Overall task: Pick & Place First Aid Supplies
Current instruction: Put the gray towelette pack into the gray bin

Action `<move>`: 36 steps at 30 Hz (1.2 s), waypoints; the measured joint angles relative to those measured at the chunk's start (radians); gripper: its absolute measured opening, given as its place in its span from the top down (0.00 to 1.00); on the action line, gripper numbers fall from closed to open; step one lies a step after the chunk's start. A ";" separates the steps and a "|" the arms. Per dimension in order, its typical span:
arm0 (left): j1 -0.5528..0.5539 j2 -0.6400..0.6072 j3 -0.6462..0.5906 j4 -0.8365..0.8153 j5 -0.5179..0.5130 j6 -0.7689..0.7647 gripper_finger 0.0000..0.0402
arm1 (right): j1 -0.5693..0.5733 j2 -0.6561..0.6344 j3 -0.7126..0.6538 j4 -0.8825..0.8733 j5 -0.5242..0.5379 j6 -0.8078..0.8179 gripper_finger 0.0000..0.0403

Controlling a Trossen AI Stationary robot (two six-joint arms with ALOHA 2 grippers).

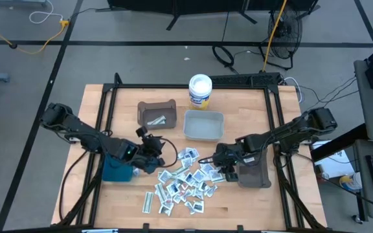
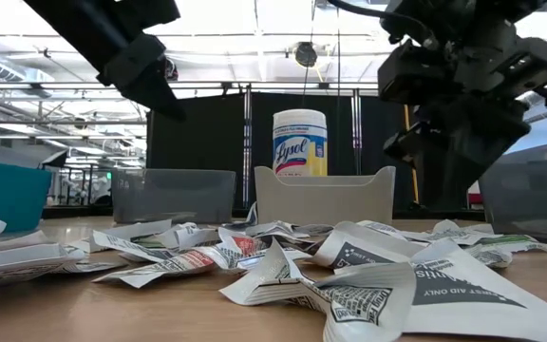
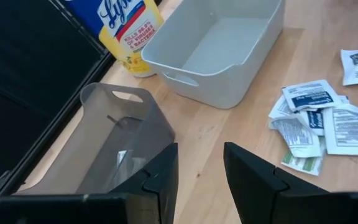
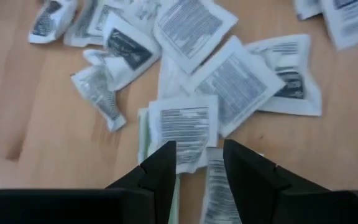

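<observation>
Packets (image 1: 185, 184) of first aid supplies lie in a loose, overlapping heap on the wooden surface (image 1: 248, 110), toward its near edge and roughly midway between the side edges. They point every which way, so the heap has no common long axis; one strip at its left fringe (image 1: 149, 202) runs near-to-far, while the printed packet just ahead of the right claw (image 4: 196, 163) lies with its text lines running across the claw's opening.

That claw hangs low over the right side of the heap, its two fingers a narrow gap apart with nothing between them. The left claw (image 3: 199, 177) sits by the teal bin (image 1: 116, 168), fingers likewise slightly apart and empty, aimed toward the smoky bin (image 3: 114, 146) and the white bin (image 3: 219, 46) at the far side.

The trouble I'd expect comes from the overlap: closing on that packet could pinch two or three at once, or catch only a corner and let it slip free on the lift. Flat foil against wood gives little to bite, so the fingers may just skate over it and scatter its neighbours. The narrow opening also looks tight for a packet taken across its width.
</observation>
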 joint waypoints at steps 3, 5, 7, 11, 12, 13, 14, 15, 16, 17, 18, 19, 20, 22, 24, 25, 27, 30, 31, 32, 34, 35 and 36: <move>0.011 0.000 0.000 0.000 0.000 0.000 0.67 | 0.004 0.000 0.000 0.001 0.013 0.000 0.68; 0.016 0.000 0.000 0.000 0.000 0.000 0.67 | 0.008 0.010 0.000 0.012 0.013 0.000 0.68; 0.016 0.000 0.000 0.001 0.000 0.000 0.67 | 0.009 0.023 0.000 0.015 0.013 -0.001 0.68; 0.016 0.000 0.000 0.000 0.000 0.000 0.67 | 0.008 0.020 0.000 0.026 0.013 0.000 0.68; 0.016 0.000 0.000 0.000 0.000 0.000 0.67 | 0.008 0.020 0.000 0.023 0.013 0.001 0.68; 0.016 0.000 0.000 0.001 0.000 0.000 0.67 | 0.008 0.021 -0.001 0.020 0.013 0.005 0.68; 0.016 0.000 0.000 0.000 0.000 0.000 0.67 | 0.009 0.021 -0.001 0.020 0.013 0.007 0.68; 0.016 0.000 0.000 0.000 0.000 0.000 0.67 | 0.009 0.021 -0.001 0.022 0.013 0.007 0.68; 0.016 0.000 0.000 0.000 0.000 0.000 0.67 | 0.011 0.021 -0.001 0.023 0.013 0.007 0.68; 0.016 0.000 0.000 0.000 0.000 0.000 0.67 | 0.014 0.021 -0.001 0.023 0.013 0.007 0.68; 0.016 0.000 0.000 0.000 0.001 0.000 0.67 | 0.015 0.021 -0.001 0.023 0.013 0.007 0.68; 0.016 0.000 0.000 0.000 0.001 -0.001 0.67 | 0.016 0.021 -0.001 0.023 0.013 0.007 0.68; 0.016 0.000 0.000 0.000 0.001 -0.002 0.67 | 0.017 0.021 -0.001 0.024 0.013 0.010 0.69; 0.016 0.000 0.000 0.000 0.001 -0.004 0.67 | 0.019 0.021 -0.001 0.026 0.014 0.015 0.70; 0.016 0.000 0.000 0.000 0.001 -0.004 0.67 | 0.022 0.029 -0.001 0.032 0.013 0.015 0.72; 0.016 0.000 0.000 0.000 0.001 -0.004 0.67 | 0.022 0.038 0.000 0.043 0.011 0.015 0.73; 0.016 0.000 0.000 0.000 0.002 -0.005 0.67 | 0.025 0.052 -0.001 0.043 0.010 0.017 0.74; 0.016 0.000 0.000 0.000 0.009 -0.009 0.67 | 0.028 0.071 0.000 0.058 0.008 0.019 0.76; 0.015 0.000 0.000 0.000 0.011 -0.009 0.67 | 0.029 0.076 0.000 0.057 0.009 0.019 0.77; 0.014 0.000 0.000 0.000 0.011 -0.010 0.67 | 0.029 0.078 -0.002 0.049 0.008 0.025 0.77; 0.012 0.000 0.000 0.000 0.012 -0.014 0.67 | 0.028 0.076 -0.002 0.056 0.008 0.037 0.77; 0.012 0.000 0.000 -0.001 0.012 -0.014 0.67 | 0.028 0.076 0.000 0.058 0.008 0.037 0.77; 0.012 0.000 0.000 -0.001 0.011 -0.015 0.67 | 0.028 0.075 0.000 0.057 0.008 0.037 0.77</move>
